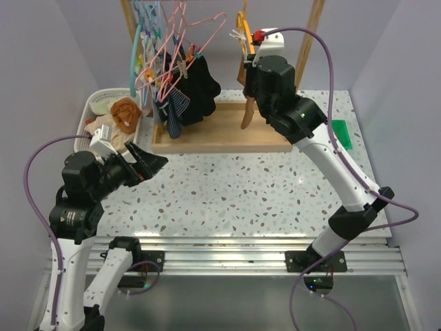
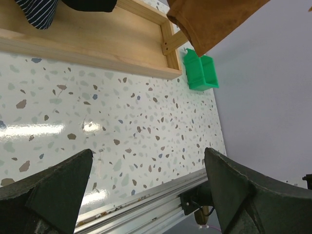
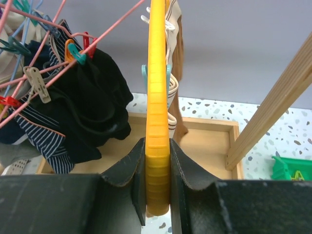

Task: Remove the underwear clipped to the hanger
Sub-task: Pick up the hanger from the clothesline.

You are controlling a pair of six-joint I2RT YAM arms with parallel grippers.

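Black underwear (image 1: pixel 200 88) (image 3: pixel 95 105) hangs bunched from a pink wire hanger (image 1: pixel 201 33) (image 3: pixel 109 29), held there by coloured clips. My right gripper (image 1: pixel 253 63) (image 3: pixel 157 168) is to its right, shut on the lower edge of a yellow plastic hanger (image 1: pixel 242 29) (image 3: pixel 157 73). An orange-brown cloth (image 1: pixel 246 114) (image 3: pixel 179 58) hangs from that yellow hanger. My left gripper (image 1: pixel 150 161) (image 2: pixel 148 157) hovers open over the speckled table, high at the left and apart from the rack, with nothing between its fingers.
Dark blue striped garments (image 1: pixel 176 110) (image 3: pixel 41 139) hang beside the black ones. The rack's wooden tray base (image 1: pixel 227 136) (image 2: pixel 97 46) and posts (image 1: pixel 310 31) (image 3: pixel 273 109) stand at the back. A white basket (image 1: pixel 96 103) of clothes is at back left, a green box (image 1: pixel 342 133) (image 2: pixel 201 73) at right.
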